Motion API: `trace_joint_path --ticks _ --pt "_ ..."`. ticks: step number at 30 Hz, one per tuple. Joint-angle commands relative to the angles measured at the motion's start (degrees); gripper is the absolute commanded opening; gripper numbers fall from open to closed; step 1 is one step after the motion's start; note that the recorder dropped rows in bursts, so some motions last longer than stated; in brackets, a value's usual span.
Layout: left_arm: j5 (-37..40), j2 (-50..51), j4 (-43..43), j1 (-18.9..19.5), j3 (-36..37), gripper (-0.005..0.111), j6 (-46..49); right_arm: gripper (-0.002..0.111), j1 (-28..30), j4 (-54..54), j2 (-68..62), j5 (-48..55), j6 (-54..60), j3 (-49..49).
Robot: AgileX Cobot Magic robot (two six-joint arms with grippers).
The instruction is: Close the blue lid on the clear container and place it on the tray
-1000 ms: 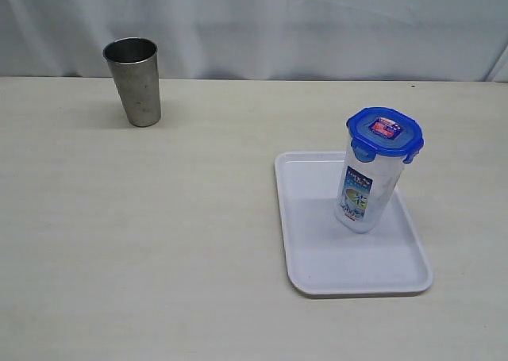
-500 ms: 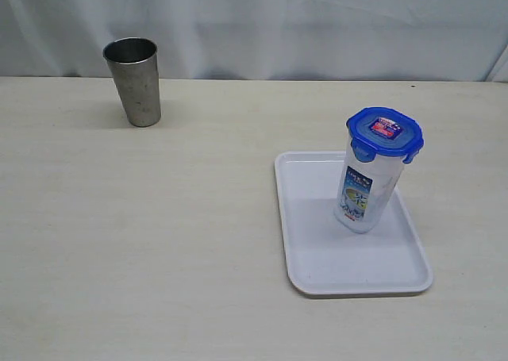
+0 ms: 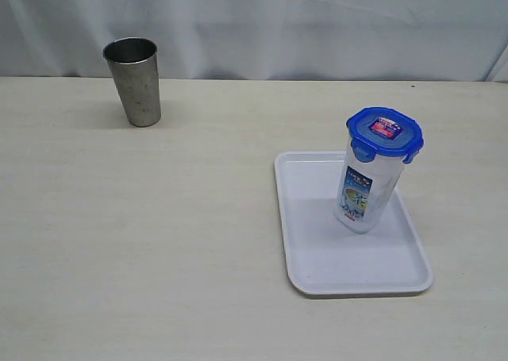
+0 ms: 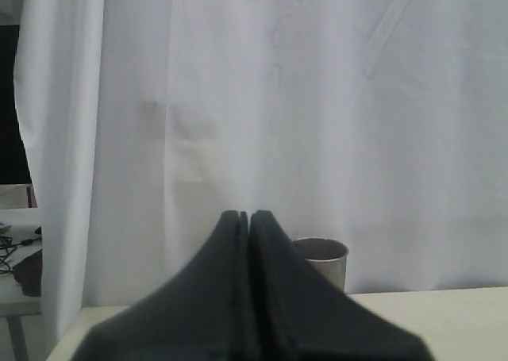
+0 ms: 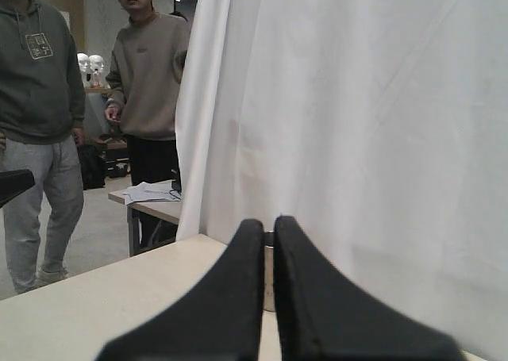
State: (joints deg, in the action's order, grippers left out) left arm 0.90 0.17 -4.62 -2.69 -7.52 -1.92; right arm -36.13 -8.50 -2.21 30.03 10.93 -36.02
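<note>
Upright on the tray, lower right of the exterior frame: container, long axis near vertical, top appearing to lean slightly rightward, lid seated on top and facing up. Upper left, well apart on the table, a steel cup. Tray and container seen only in the exterior view. Seen only from the wrists: left fingers pressed together, empty, cup rim just behind them against a white curtain; right fingers likewise together and empty, with two people standing at the frame's upper left.
</note>
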Motion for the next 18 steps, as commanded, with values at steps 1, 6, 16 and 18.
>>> trace_joint_path --ticks 1,6,16,18 --pt "-0.9 -0.2 6.1 0.3 3.1 0.000 8.7 0.005 0.3 -0.1 0.2 0.1 -0.2 0.2" --pt "-6.5 -0.2 7.1 0.3 7.5 0.000 10.5 0.005 0.3 -0.1 0.2 0.1 -0.2 0.2" --pt "5.5 -0.2 7.0 0.3 7.5 0.000 10.5 0.005 0.3 -0.1 0.2 0.0 -0.2 0.2" --pt "10.2 -0.2 7.0 0.3 7.5 0.000 10.5 0.005 0.3 -0.1 0.2 0.0 -0.2 0.2"
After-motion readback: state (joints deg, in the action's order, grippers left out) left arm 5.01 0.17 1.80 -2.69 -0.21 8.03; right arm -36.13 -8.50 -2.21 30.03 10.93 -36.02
